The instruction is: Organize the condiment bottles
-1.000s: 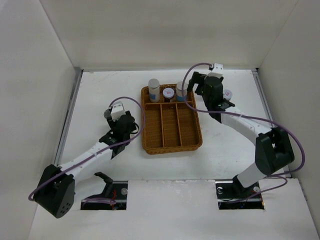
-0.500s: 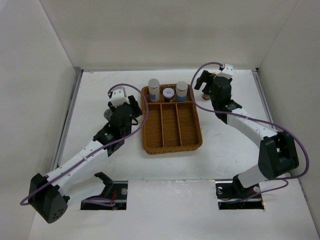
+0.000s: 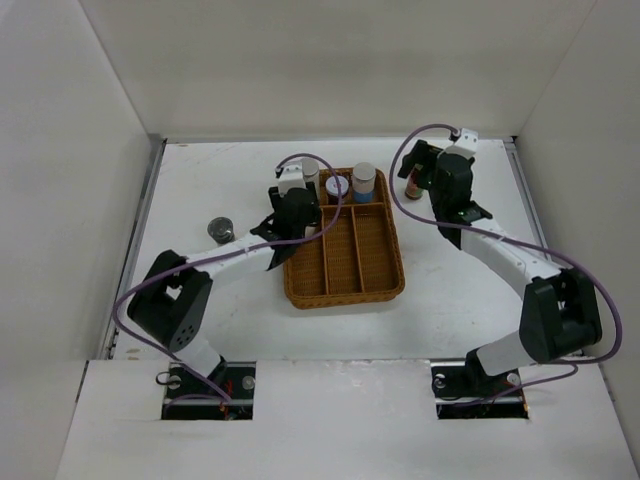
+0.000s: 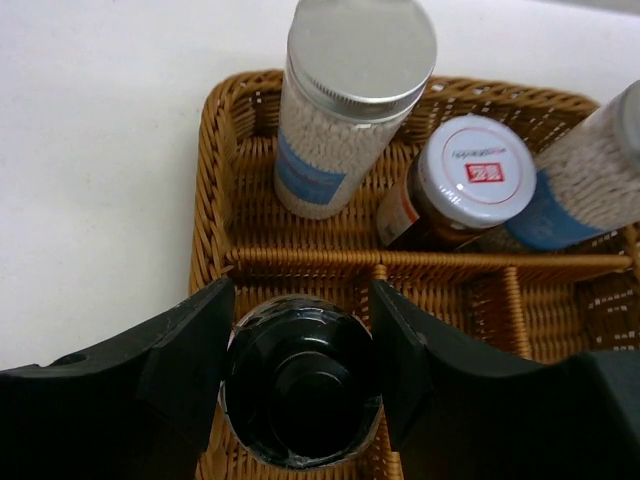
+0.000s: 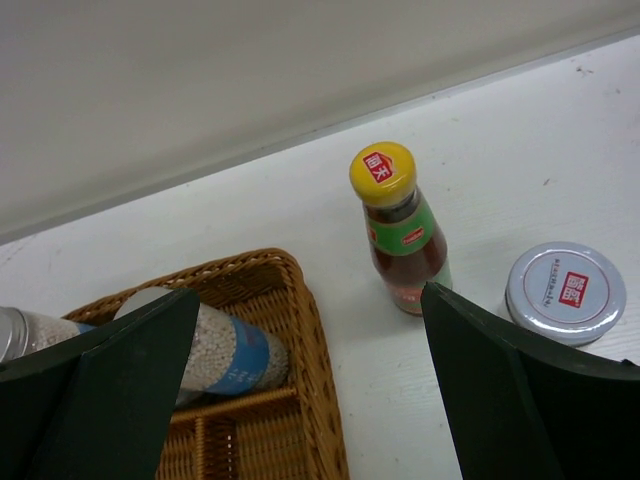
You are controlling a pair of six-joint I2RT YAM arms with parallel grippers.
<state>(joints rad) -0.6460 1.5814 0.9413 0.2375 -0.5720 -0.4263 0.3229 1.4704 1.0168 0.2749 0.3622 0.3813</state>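
The left gripper (image 4: 300, 312) is clamped on a short dark round jar (image 4: 300, 400) at the far end of the left long compartment of the brown wicker divided tray (image 4: 212, 190). The tray's far compartment holds two white blue-labelled shakers (image 4: 345, 110) and a brown white-lidded jar (image 4: 470, 180). The right gripper (image 5: 308, 300) hangs wide open and empty before a red, green-necked, yellow-capped sauce bottle (image 5: 398, 235) and a silver-lidded jar (image 5: 565, 292), both near the white worktop's (image 3: 200, 180) far right corner; another grey-lidded jar (image 3: 220, 230) stands toward its left edge.

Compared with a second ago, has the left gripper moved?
Yes. The left gripper has swung right, from left of the wicker tray to over its left compartment, shut on a dark jar.
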